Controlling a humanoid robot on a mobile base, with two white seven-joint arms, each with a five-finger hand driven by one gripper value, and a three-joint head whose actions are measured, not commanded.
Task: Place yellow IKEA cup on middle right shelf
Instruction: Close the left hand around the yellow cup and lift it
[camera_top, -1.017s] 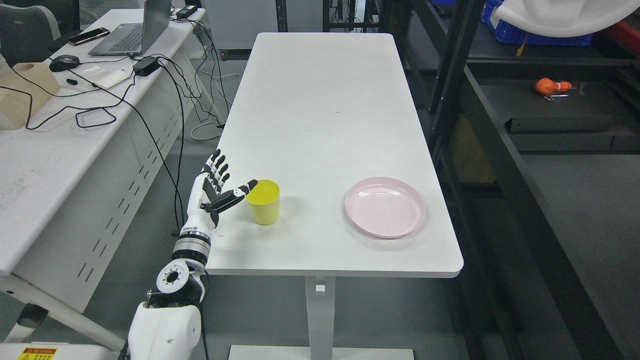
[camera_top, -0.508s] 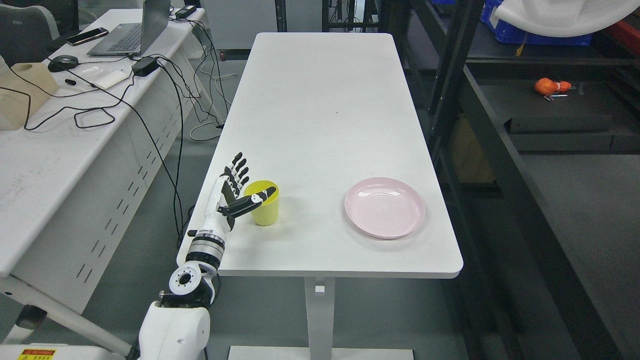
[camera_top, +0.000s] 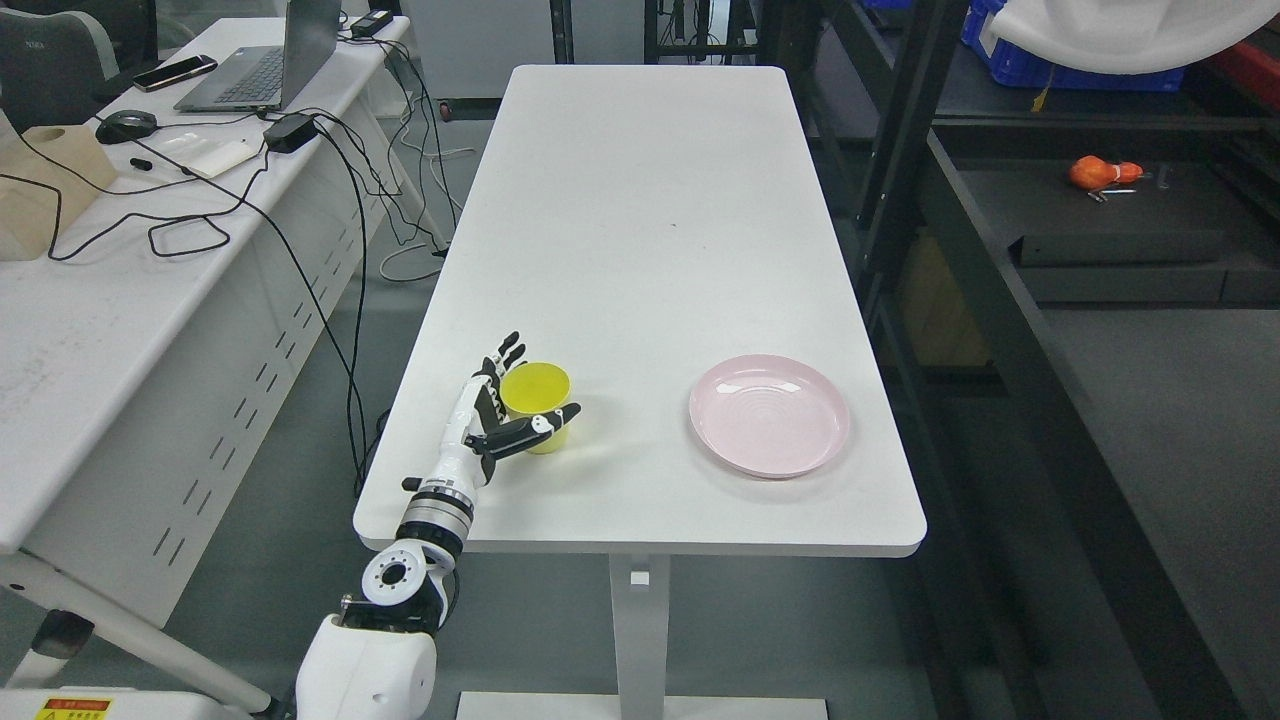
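Since the earlier frames the left hand (camera_top: 497, 420) has advanced rightward to the yellow cup (camera_top: 537, 403), which has shifted slightly along the counter (camera_top: 640, 220). Cup: upright near the counter's front left, well apart from the pink plate (camera_top: 769, 414). Fingers (camera_top: 500, 360) extend behind the cup's left wall, thumb crossing its front; they bracket it loosely, spread and not yet closed. Judged light, rigid, smooth plastic, liable to slide or tip when nudged; best taken around the mid-wall, thumb opposing fingers. Dark shelving (camera_top: 1010, 300) stands at right.
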